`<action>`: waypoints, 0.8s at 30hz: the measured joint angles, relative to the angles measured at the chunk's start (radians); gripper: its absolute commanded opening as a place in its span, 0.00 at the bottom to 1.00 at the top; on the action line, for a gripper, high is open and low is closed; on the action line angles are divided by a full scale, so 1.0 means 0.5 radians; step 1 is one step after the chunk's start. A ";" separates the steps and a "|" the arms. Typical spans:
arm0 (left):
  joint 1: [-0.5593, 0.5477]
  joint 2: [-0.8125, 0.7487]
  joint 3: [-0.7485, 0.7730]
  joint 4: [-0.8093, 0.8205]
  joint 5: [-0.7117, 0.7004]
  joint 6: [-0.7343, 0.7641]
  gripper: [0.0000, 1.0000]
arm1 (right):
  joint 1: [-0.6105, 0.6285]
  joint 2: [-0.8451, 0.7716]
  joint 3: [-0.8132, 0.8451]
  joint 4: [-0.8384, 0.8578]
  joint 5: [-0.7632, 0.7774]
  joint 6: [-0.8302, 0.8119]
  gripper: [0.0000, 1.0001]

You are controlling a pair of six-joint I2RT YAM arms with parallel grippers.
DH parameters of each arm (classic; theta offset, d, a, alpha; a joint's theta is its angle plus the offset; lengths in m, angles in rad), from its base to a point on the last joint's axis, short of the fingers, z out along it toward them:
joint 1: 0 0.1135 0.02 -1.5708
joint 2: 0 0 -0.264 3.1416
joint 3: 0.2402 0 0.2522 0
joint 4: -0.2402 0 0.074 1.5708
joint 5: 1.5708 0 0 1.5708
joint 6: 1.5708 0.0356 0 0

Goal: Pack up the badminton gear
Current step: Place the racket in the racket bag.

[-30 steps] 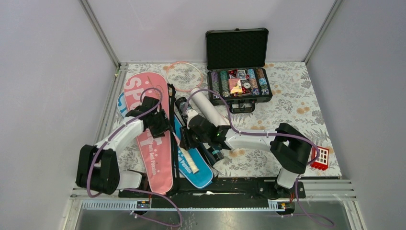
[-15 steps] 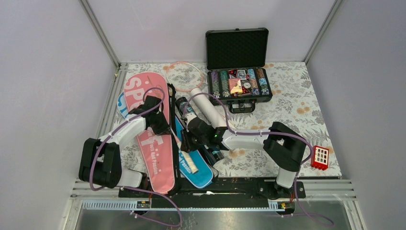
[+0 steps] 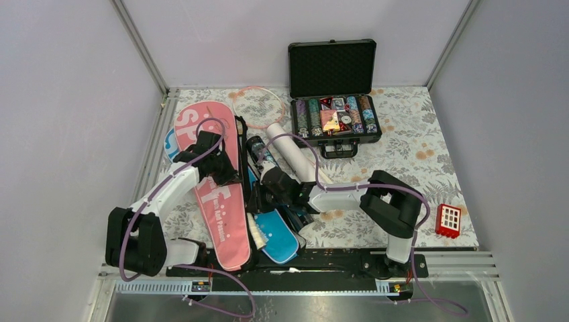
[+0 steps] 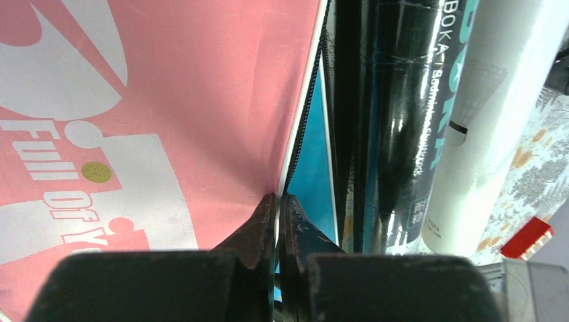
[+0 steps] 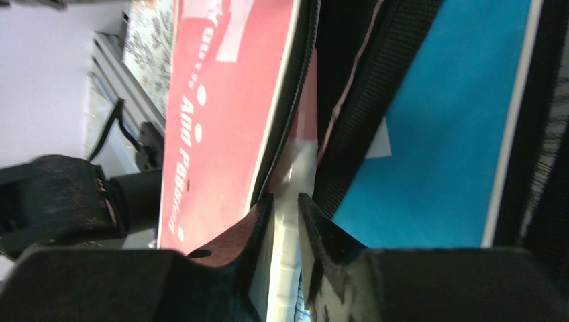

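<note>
Flowered bench (image 3: 416,154), both arms low.
My left tool (image 4: 277,198) pinches the edge of the pink cover (image 4: 201,80); my right tool (image 5: 285,201) grips a white handle (image 5: 295,168).

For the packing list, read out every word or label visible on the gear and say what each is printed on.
"SP", the rest covered: pink cover, top view.
"Full Of Y", cut off: same cover, left wrist view.
"And", next word unclear: same cover, right wrist view.
"BOKA" and "Badminton", the rest blurred: dark tube.
Small print on the white tube: too small to read.
</note>
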 measured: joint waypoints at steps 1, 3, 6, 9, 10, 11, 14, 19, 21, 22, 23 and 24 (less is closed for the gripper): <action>0.001 -0.005 0.000 -0.001 0.011 -0.010 0.00 | 0.002 0.014 -0.006 0.047 -0.005 0.029 0.23; 0.003 -0.027 0.000 0.001 0.041 -0.042 0.00 | 0.002 0.038 -0.020 0.148 -0.001 0.098 0.22; 0.005 -0.063 -0.008 0.025 0.066 -0.098 0.00 | 0.002 0.063 -0.030 0.249 0.033 0.170 0.22; 0.008 -0.113 -0.048 0.082 0.084 -0.159 0.00 | 0.005 0.084 -0.050 0.357 0.092 0.249 0.22; 0.009 -0.124 -0.063 0.101 0.086 -0.174 0.00 | 0.007 0.089 -0.058 0.383 0.103 0.271 0.25; 0.009 -0.128 -0.072 0.108 0.085 -0.186 0.00 | 0.008 0.092 -0.065 0.399 0.109 0.289 0.28; 0.016 -0.129 -0.096 0.118 0.082 -0.199 0.35 | 0.013 0.092 -0.066 0.396 0.146 0.300 0.41; 0.026 -0.135 -0.085 0.020 0.035 -0.169 0.66 | 0.018 -0.011 -0.069 0.076 0.311 0.239 0.58; 0.037 -0.154 -0.034 -0.119 -0.053 -0.152 0.70 | 0.019 -0.099 -0.079 -0.049 0.356 0.214 0.61; 0.049 -0.167 -0.007 -0.177 -0.098 -0.140 0.71 | 0.020 -0.134 -0.084 -0.081 0.362 0.209 0.62; 0.067 -0.184 0.029 -0.237 -0.146 -0.137 0.71 | 0.021 -0.170 -0.086 -0.115 0.367 0.201 0.62; 0.097 -0.204 0.073 -0.310 -0.208 -0.133 0.72 | 0.025 -0.205 -0.089 -0.143 0.369 0.196 0.63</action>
